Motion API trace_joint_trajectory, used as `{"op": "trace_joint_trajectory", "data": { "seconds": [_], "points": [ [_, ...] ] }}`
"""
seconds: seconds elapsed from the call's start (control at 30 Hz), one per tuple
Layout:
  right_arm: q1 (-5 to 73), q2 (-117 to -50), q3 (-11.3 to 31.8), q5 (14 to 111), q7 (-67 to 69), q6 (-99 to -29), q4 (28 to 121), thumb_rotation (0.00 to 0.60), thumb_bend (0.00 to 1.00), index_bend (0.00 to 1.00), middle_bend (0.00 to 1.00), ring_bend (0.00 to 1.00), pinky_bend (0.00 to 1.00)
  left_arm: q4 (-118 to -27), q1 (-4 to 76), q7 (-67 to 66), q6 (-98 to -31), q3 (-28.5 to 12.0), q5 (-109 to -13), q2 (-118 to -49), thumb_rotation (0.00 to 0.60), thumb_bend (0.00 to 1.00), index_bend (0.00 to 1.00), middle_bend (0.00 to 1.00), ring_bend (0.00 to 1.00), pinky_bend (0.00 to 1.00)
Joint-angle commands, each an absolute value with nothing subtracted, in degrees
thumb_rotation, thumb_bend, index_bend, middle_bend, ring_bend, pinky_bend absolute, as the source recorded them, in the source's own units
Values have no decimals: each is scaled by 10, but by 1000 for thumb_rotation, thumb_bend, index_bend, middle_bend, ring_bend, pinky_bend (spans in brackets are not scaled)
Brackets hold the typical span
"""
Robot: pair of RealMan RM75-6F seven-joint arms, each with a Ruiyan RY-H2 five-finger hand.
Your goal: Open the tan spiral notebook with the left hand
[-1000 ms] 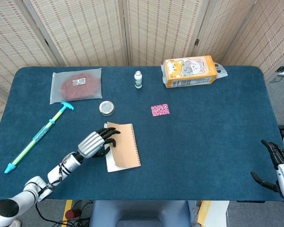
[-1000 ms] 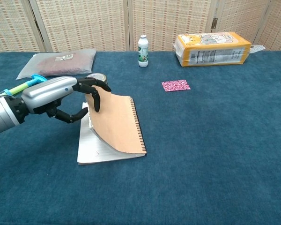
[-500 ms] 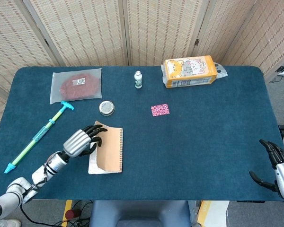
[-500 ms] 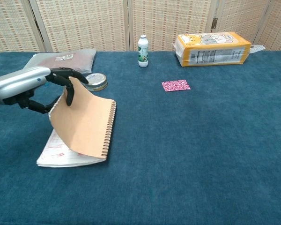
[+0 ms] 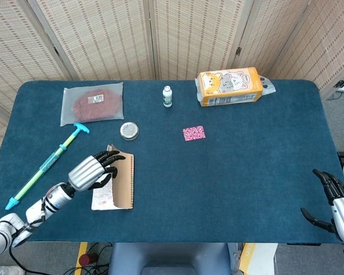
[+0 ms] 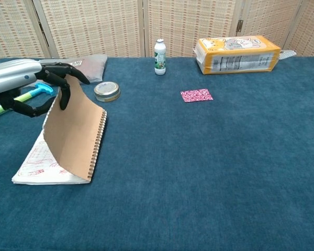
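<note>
The tan spiral notebook (image 5: 121,182) (image 6: 73,137) lies near the table's front left, spiral binding on its right side. My left hand (image 5: 93,170) (image 6: 37,83) pinches the far left edge of the tan cover and holds it lifted steeply off the white pages (image 6: 37,166), which carry red print. The cover bends in a curve from the binding up to the fingers. My right hand (image 5: 336,203) hangs off the table's front right corner, fingers spread, holding nothing.
A round tin (image 5: 129,130) (image 6: 106,91) sits just beyond the notebook. A teal and green syringe-like tool (image 5: 46,165) lies to the left. A bagged red item (image 5: 92,103), small white bottle (image 5: 167,96), cat-print box (image 5: 229,86) and pink square (image 5: 194,133) lie farther back.
My left hand has drawn back to the left, dragging the whole notebook leftward across the table, and the cover has risen from a shallow lift to a steep angle. The right hand stayed put.
</note>
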State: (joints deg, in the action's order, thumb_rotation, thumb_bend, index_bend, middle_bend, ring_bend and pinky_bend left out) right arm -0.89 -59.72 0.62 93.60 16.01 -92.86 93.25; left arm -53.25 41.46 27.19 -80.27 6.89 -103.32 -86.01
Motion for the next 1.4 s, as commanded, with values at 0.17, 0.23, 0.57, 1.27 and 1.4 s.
{"op": "trace_joint_trajectory", "data": {
  "seconds": [0.17, 0.23, 0.57, 1.27, 1.4],
  "points": [
    [-17, -599, 4, 935, 165, -937, 928, 600, 257, 4, 151, 98, 148, -637, 471, 186, -758, 50, -1061, -832, 600, 659, 594, 219, 147, 256],
    [-19, -600, 3, 935, 167, -939, 926, 600, 257, 4, 151, 98, 148, -656, 482, 169, -738, 44, -1059, -832, 600, 659, 578, 219, 146, 256],
    [-25, -604, 2, 930, 174, -942, 918, 600, 257, 4, 151, 98, 148, -735, 503, 91, -646, 13, -999, -840, 600, 472, 240, 176, 139, 256],
    [-15, -605, 5, 934, 186, -930, 906, 600, 257, 4, 151, 98, 148, -781, 408, 166, -637, -28, -824, -777, 600, 255, 74, 128, 102, 256],
    [-11, -606, 6, 934, 189, -925, 903, 600, 257, 4, 151, 98, 148, -765, 378, 179, -637, -26, -795, -763, 600, 256, 82, 128, 102, 256]
  ]
}}
